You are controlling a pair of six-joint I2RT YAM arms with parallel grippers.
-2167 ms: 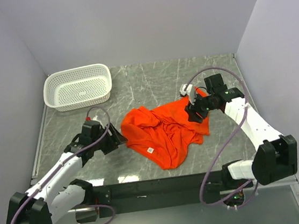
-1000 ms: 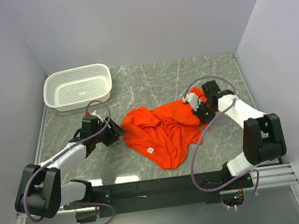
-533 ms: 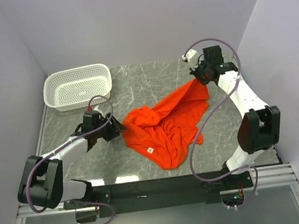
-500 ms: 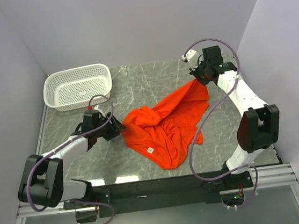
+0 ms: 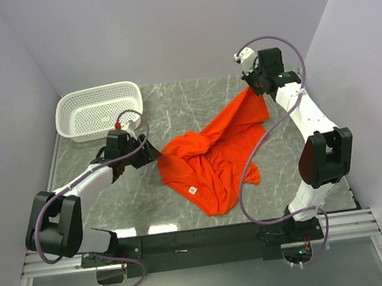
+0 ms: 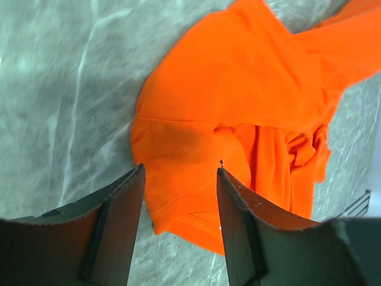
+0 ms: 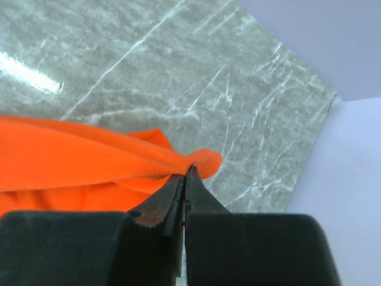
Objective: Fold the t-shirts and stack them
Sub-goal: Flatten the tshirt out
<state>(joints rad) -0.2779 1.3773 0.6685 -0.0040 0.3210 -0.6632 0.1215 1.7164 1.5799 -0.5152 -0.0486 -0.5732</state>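
Grey bench (image 5: 187, 105) between plain walls: shirt (image 5: 206, 158) crumpled mid-frame. Right gripper (image 7: 185, 179) has its jaws shut on a corner, upper right. Left gripper (image 6: 180, 171) has its jaws part open over the opposite edge. It looks like spreading; next, the left should clamp.

We get bright, even, diffuse light from overhead in the top view: shadows are soft, and the only glare is a white band on the table (image 5: 156, 228) by its near edge. Left wrist: the fingers (image 6: 113, 238) are dark and in focus, the shirt (image 6: 238, 89) is saturated almost to clipping with one dull shadow patch, and we see the table go soft at left. Right wrist: glare streak at far left, nearest cloth slightly blurred.
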